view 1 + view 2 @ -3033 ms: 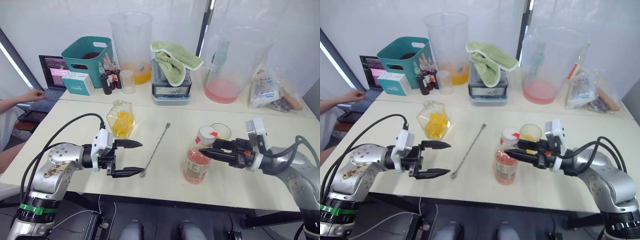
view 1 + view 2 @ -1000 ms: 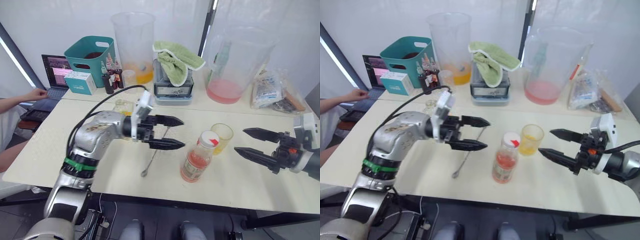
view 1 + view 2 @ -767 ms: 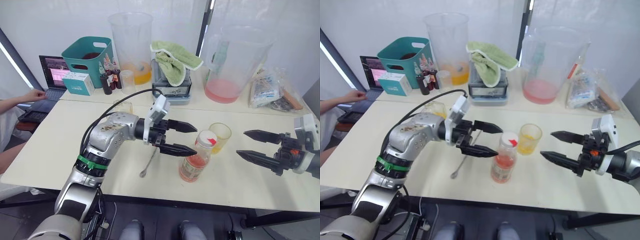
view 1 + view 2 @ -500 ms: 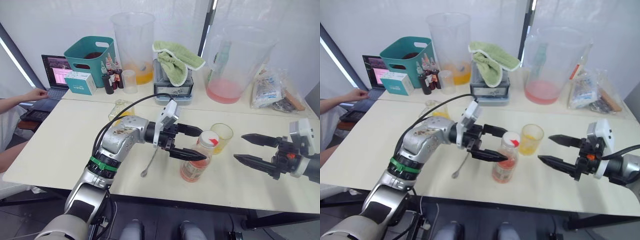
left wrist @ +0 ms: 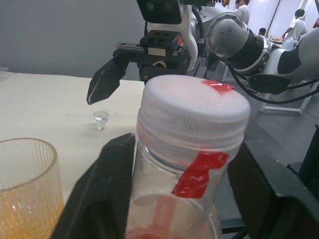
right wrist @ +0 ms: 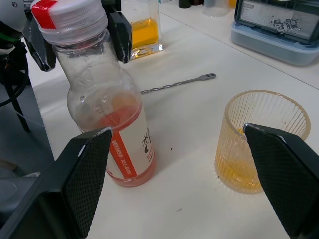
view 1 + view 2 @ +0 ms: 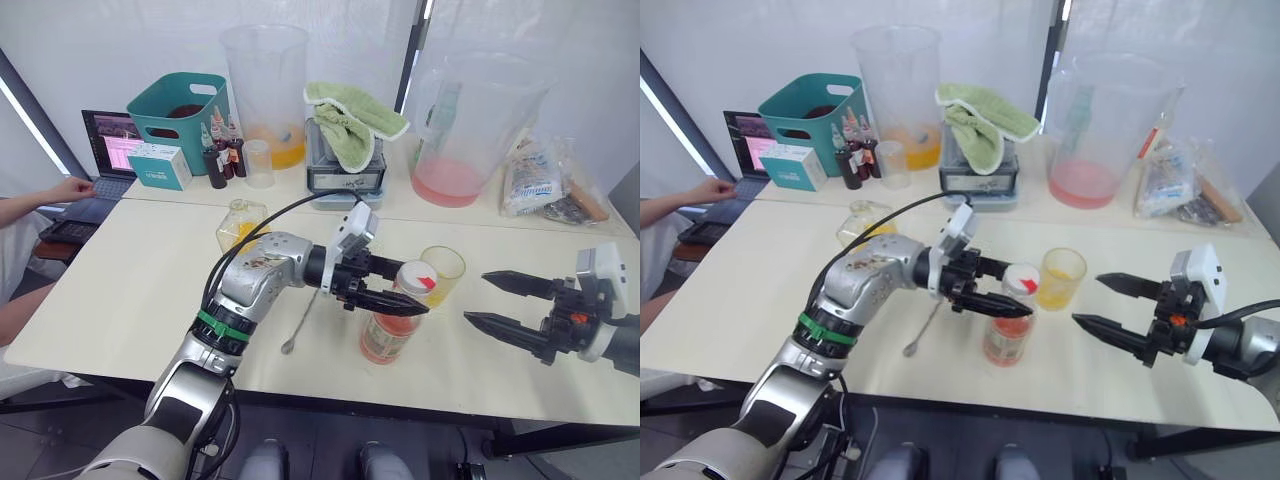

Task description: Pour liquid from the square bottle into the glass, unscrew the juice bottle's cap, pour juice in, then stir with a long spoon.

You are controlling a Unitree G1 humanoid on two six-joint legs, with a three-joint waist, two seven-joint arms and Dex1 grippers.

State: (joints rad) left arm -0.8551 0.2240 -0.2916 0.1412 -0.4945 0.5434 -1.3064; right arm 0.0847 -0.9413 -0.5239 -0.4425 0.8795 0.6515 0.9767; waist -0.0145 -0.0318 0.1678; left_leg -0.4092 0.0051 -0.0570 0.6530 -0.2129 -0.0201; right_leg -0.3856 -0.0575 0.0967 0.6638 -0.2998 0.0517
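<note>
Nearest the camera, the right claw [image 7: 498,303] hangs over the counter [image 7: 120,290] with its two black fingers spread wide and empty, pointing toward the robot's left at the juice bottle [image 7: 388,331], from which it stands apart. The juice bottle leans slightly, its long axis close to vertical, with pink-orange liquid in its lower part and the white cap [image 7: 414,277] with its red mark screwed on at the top. The left claw [image 7: 1008,296] reaches across from the robot's left, level with the bottle's neck; in the left wrist view its fingers [image 5: 94,199] flank the shoulder just below the cap, narrowed about it, though whether they press the plastic cannot be told. The left arm is thus judged the nearer to the bottle. Just beyond the bottle on the robot's right stands the glass [image 7: 442,274], holding a shallow layer of yellow liquid. The long spoon [image 7: 303,319] lies flat on the counter under the left forearm. Farther back rests the square bottle [image 7: 240,223].
</note>
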